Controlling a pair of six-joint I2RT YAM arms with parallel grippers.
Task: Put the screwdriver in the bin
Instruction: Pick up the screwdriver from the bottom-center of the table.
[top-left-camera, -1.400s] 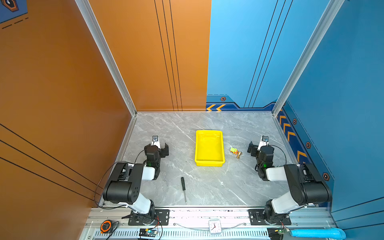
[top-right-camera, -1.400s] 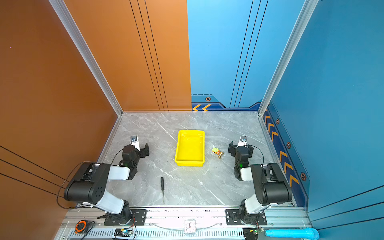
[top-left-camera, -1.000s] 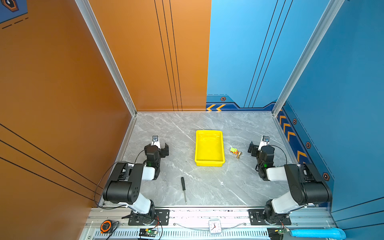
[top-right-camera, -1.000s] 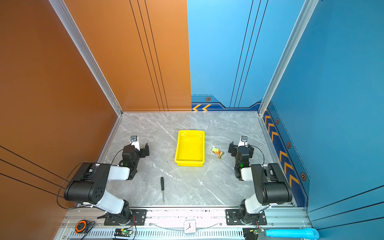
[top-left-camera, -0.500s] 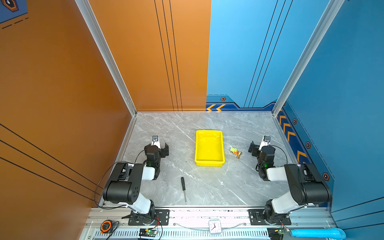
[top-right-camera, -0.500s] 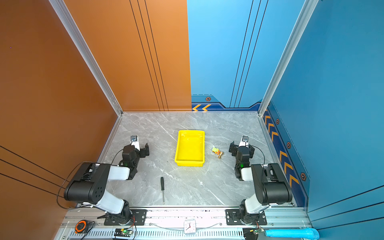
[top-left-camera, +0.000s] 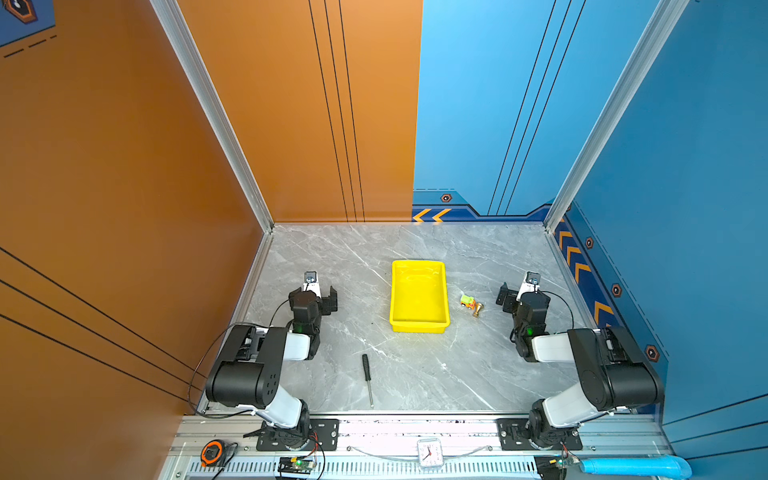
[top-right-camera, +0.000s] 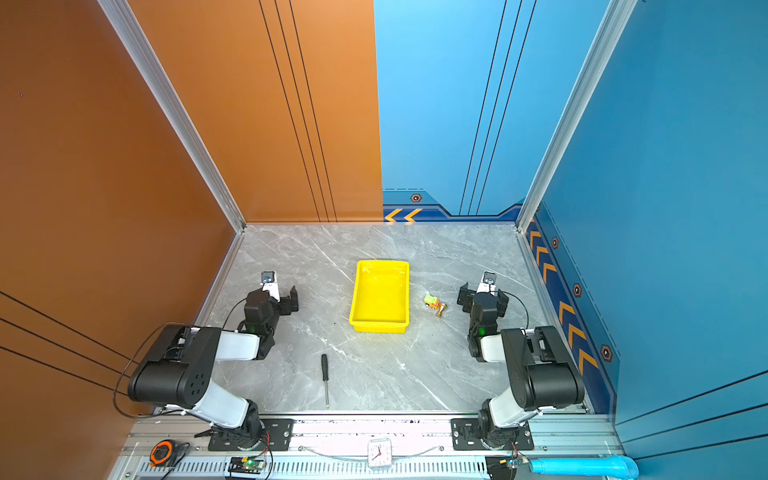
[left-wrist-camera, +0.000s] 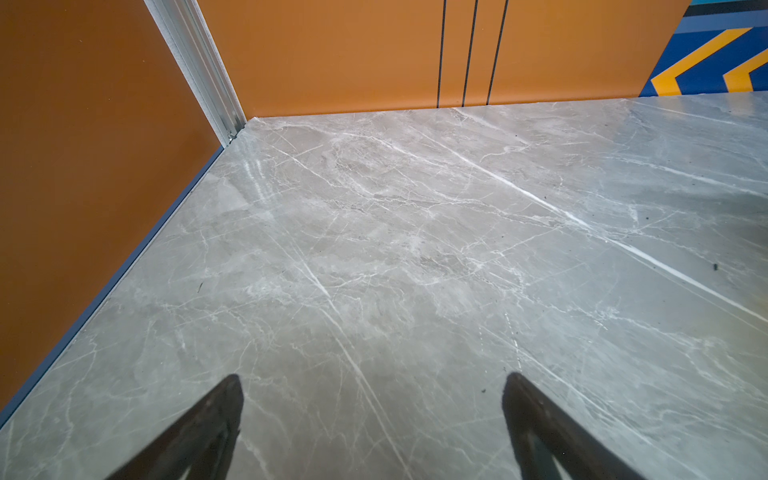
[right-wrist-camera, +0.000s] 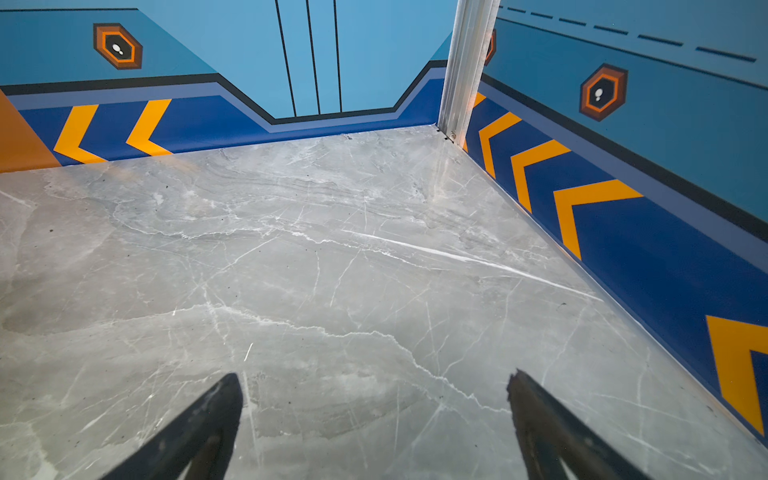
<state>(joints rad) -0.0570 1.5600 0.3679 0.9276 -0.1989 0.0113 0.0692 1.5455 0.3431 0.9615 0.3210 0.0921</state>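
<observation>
Top views only: the screwdriver (top-left-camera: 366, 376), the bin (top-left-camera: 419, 328), a toy car (top-left-camera: 467, 301) and a brass piece (top-left-camera: 478, 309) show in both top views; neither wrist view catches any of them.
Wrist views only: bare grey marble table (left-wrist-camera: 415, 249) and wall corners ahead of each finger pair.
Left fingers (left-wrist-camera: 216, 419): spread wide, released, nothing between them.
Right fingers (right-wrist-camera: 212, 415): spread wide, released, nothing between them.
Screwdriver: flat on the table, back from the left fingers toward the arm bases and inward of them, well apart, handle end nearer the fingers.
Bin: between the two finger pairs; toy car and brass piece lie between it and the right fingers.
Writing: clock (top-left-camera: 429, 453) dial on the front rail, too small to read.
</observation>
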